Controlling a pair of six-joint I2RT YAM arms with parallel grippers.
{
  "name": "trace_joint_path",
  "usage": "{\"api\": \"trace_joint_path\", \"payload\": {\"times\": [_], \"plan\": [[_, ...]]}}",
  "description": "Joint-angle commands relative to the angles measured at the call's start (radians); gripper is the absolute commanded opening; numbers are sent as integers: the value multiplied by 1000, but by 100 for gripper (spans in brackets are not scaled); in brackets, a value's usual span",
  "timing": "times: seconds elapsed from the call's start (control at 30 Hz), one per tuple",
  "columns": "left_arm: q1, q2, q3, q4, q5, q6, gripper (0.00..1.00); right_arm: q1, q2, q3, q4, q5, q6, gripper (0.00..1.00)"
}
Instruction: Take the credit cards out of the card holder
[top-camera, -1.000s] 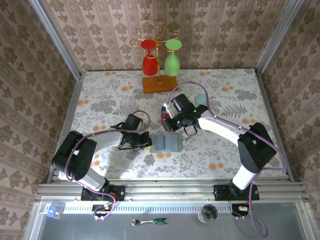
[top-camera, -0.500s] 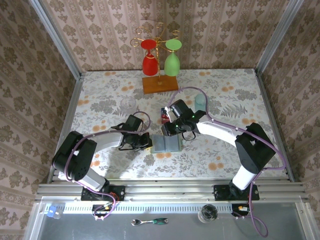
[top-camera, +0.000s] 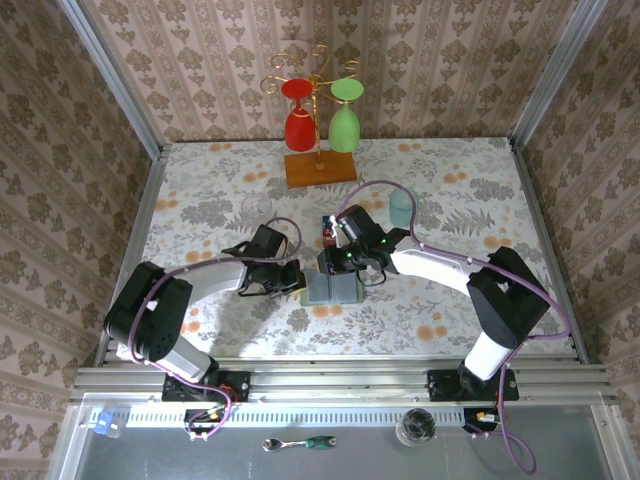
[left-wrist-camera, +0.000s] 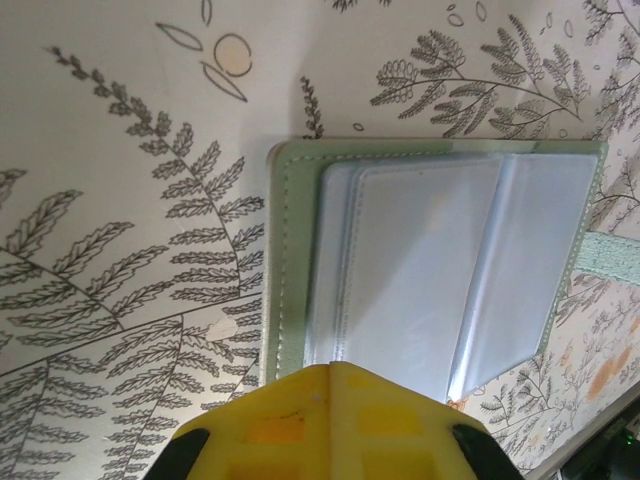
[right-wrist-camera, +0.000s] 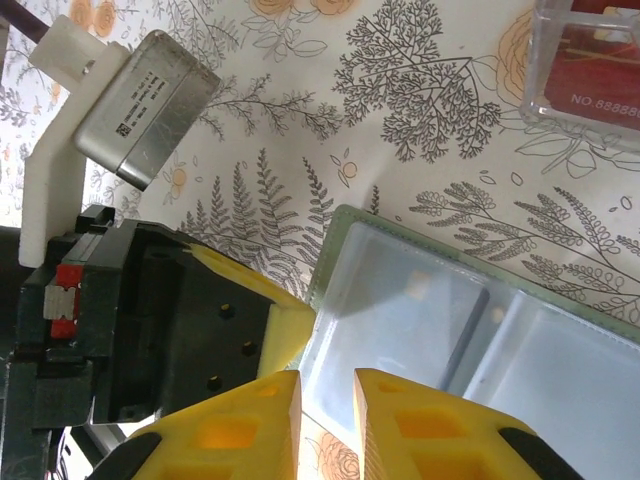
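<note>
The card holder (top-camera: 335, 288) lies open on the tablecloth, pale green with grey-blue pockets (left-wrist-camera: 430, 270). My left gripper (left-wrist-camera: 335, 372) is shut, its yellow tips resting on the holder's left edge (top-camera: 300, 284). My right gripper (right-wrist-camera: 327, 400) hangs over the holder's (right-wrist-camera: 470, 340) corner next to the left fingers (right-wrist-camera: 275, 320), its jaws a narrow gap apart with nothing between them (top-camera: 335, 266). A red credit card (right-wrist-camera: 600, 50) lies in a clear tray just beyond the holder (top-camera: 328, 232). No card is visible inside the pockets.
A wooden base (top-camera: 320, 168) with a rack of red and green glasses stands at the back. A pale teal cup (top-camera: 400, 207) sits right of the tray, and a clear glass (top-camera: 257, 208) back left.
My right gripper has moved from beside the tray towards me and to the left, down over the open holder, its jaws narrowing slightly. The left arm has stayed put.
</note>
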Motion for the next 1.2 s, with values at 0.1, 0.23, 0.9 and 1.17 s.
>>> {"api": "trace_joint_path", "payload": {"times": [0.1, 0.23, 0.9, 1.17], "plan": [[14, 22, 14, -21, -9, 25, 0, 11, 16, 4, 6, -38, 80, 21], [15, 37, 3, -14, -6, 28, 0, 10, 55, 24, -8, -72, 127, 21], [35, 54, -23, 6, 11, 34, 0, 15, 186, 85, -62, -119, 233, 35], [35, 45, -40, 14, 14, 33, 0, 22, 217, 93, -37, -139, 257, 27]]}}
